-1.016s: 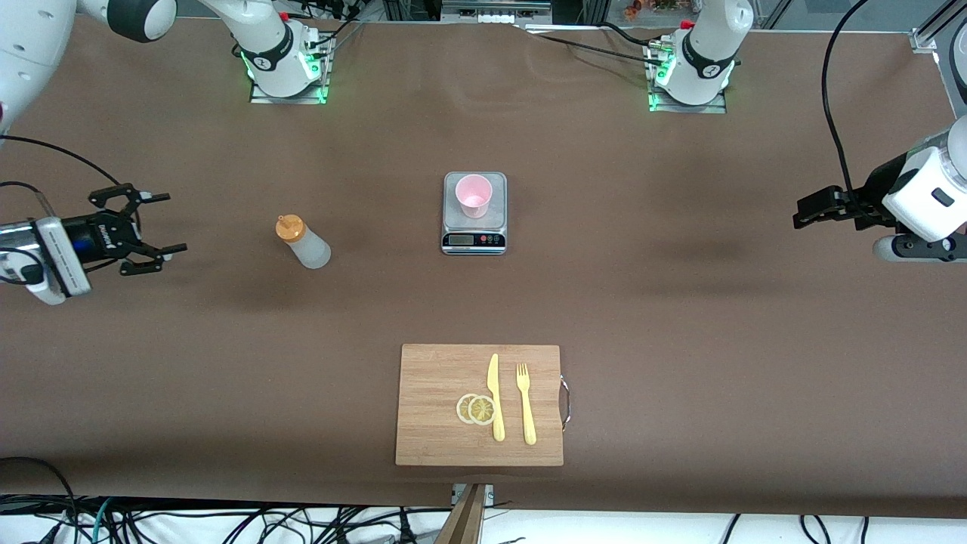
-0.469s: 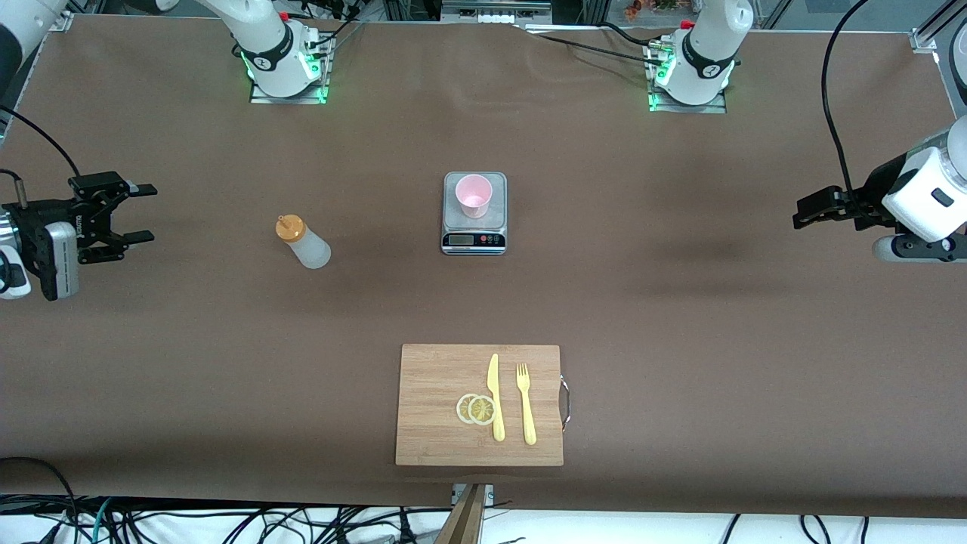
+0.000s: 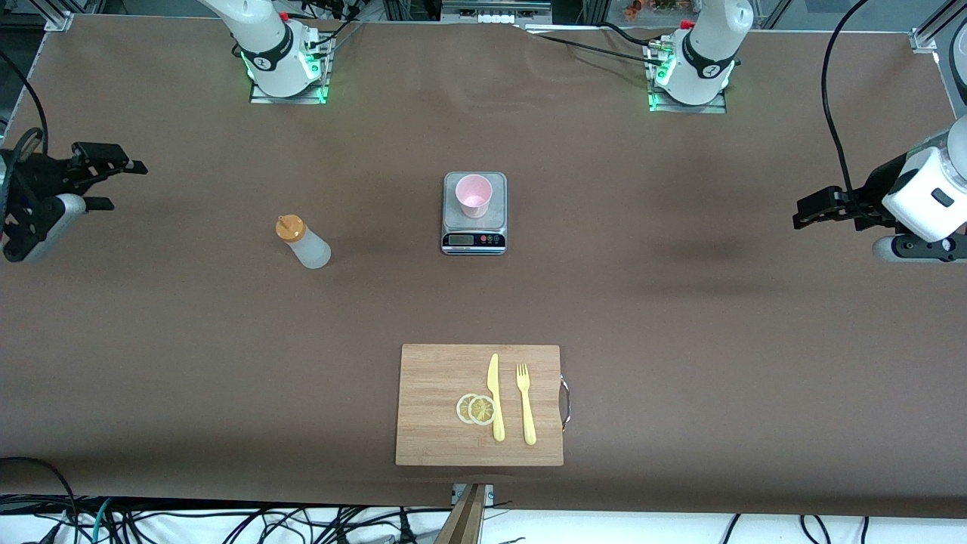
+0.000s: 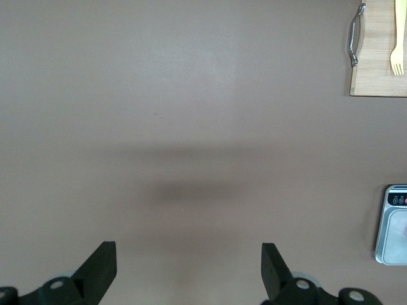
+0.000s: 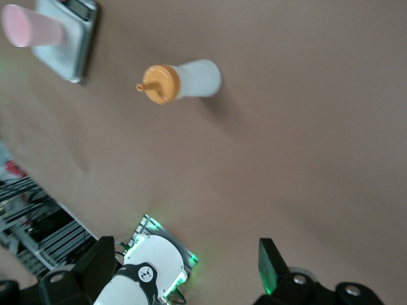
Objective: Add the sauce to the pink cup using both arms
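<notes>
Pink cup (image 3: 474, 195) is seated on the scale (image 3: 474, 240); sauce bottle (image 3: 303, 241) stands untouched toward the right arm's end. Left gripper (image 3: 802, 211) and right gripper (image 3: 113, 183) are held released, empty, over the table's ends.

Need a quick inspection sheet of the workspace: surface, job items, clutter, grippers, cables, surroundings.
Surface: brown table cover, nothing spilled.
Job's things: sauce bottle upright toward the right arm's end; pink cup on the scale.
Clutter: cutting board nearest the front camera, holding knife, fork and lemon slices.
Grippers: right gripper open over its table end; left gripper open over its end. Both hold nothing.
Cables: black cable at the left arm; tangle below the table edge.
Surroundings: green-lit arm bases.
</notes>
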Motion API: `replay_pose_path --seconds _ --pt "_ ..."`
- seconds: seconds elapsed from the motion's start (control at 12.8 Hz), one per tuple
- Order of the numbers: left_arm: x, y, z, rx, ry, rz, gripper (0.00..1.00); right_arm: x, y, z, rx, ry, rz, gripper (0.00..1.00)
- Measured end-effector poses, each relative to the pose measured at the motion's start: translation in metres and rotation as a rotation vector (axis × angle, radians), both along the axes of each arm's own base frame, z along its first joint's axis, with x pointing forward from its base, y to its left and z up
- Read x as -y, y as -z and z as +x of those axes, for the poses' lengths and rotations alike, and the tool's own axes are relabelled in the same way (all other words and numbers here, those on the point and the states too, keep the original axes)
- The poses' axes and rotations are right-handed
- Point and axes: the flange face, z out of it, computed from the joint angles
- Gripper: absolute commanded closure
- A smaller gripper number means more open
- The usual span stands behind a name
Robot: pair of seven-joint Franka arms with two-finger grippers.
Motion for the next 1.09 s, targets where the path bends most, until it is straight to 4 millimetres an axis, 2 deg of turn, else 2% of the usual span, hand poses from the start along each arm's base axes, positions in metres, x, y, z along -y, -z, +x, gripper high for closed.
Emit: replay_pose_path --seconds 0.23,0.39,0.55,0.86,1.09 --pt "0.000 0.000 0.000 0.000 0.000 0.000 0.00 -0.024 -0.016 -0.012 0.041 0.179 -0.188 0.00" --pt "0.000 0.000 0.000 0.000 0.000 0.000 0.00 -0.045 -0.013 -0.013 0.120 0.275 -0.271 0.00" --pt "0.000 0.000 0.000 0.000 0.000 0.000 0.00 -0.053 -0.012 -0.018 0.221 0.334 -0.327 0.00" --pt "0.000 0.000 0.000 0.000 0.000 0.000 0.00 -0.047 -0.025 -0.037 0.223 0.516 -0.345 0.00" --pt "0.000 0.000 0.000 0.000 0.000 0.000 0.00 -0.034 -0.032 -0.040 0.213 0.600 -0.308 0.00"
